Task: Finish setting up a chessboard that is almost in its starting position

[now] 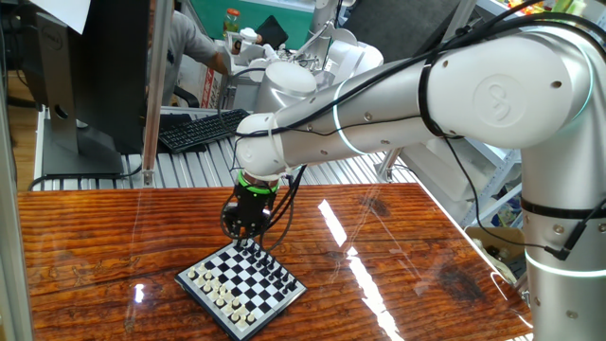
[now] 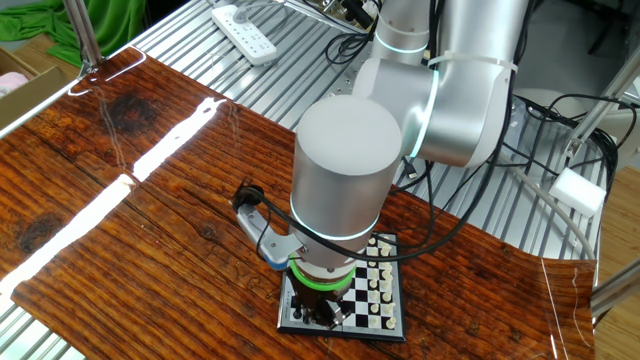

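The chessboard (image 1: 216,260) lies on the wooden table, near its front edge. White pieces (image 1: 220,294) line its near-left edge and black pieces (image 1: 279,272) its far-right edge. My gripper (image 1: 249,242) points straight down over the board's far corner, with its fingertips right at the black pieces. The fingertips are dark and close together, and I cannot tell whether they hold a piece. In the other fixed view my wrist hides much of the board (image 2: 392,330). There the gripper (image 2: 325,313) is low over the board's left side, with the white pieces (image 2: 376,285) to its right.
The wooden table (image 1: 114,237) has a metal-slat surface behind it with a black keyboard (image 1: 194,130) and a monitor stand. A person stands at the back. A white power strip (image 2: 245,33) and a white box (image 2: 580,190) lie on the slats.
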Controlling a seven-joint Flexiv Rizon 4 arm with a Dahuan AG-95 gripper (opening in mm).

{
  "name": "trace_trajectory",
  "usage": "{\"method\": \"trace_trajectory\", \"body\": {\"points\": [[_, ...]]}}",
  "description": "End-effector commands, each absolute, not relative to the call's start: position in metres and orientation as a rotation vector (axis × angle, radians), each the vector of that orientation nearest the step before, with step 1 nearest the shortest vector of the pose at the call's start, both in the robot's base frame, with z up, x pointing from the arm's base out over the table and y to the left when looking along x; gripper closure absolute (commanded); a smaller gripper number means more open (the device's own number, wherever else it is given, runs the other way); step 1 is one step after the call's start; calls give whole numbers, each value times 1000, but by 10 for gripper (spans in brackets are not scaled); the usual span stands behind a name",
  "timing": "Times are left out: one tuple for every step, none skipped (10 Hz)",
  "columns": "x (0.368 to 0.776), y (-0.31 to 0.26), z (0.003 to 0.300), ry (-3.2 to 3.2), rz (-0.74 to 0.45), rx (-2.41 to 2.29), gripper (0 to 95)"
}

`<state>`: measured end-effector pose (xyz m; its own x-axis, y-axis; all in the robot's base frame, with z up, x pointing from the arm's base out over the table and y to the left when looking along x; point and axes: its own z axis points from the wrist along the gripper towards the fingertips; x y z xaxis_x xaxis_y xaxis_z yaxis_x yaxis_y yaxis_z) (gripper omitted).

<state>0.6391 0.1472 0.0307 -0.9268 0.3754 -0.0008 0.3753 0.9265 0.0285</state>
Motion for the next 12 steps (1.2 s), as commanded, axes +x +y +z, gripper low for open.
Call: {"method": "trace_trajectory", "body": {"points": [[639, 147, 30, 3075, 33, 613, 950], [639, 147, 30, 3073, 25, 621, 950], [639, 147, 30, 3072, 19, 629, 950], [639, 147, 30, 3073, 11, 642, 950], [639, 147, 30, 3075, 8, 649, 950], [639, 147, 30, 3078, -7, 666, 950], [639, 147, 30, 3077, -13, 670, 950], [639, 147, 30, 3074, -16, 677, 950], [639, 147, 30, 3072, -21, 684, 950], [639, 147, 30, 3072, -21, 688, 950], [639, 147, 30, 3074, -23, 687, 950], [639, 147, 30, 3074, -24, 687, 950]]}}
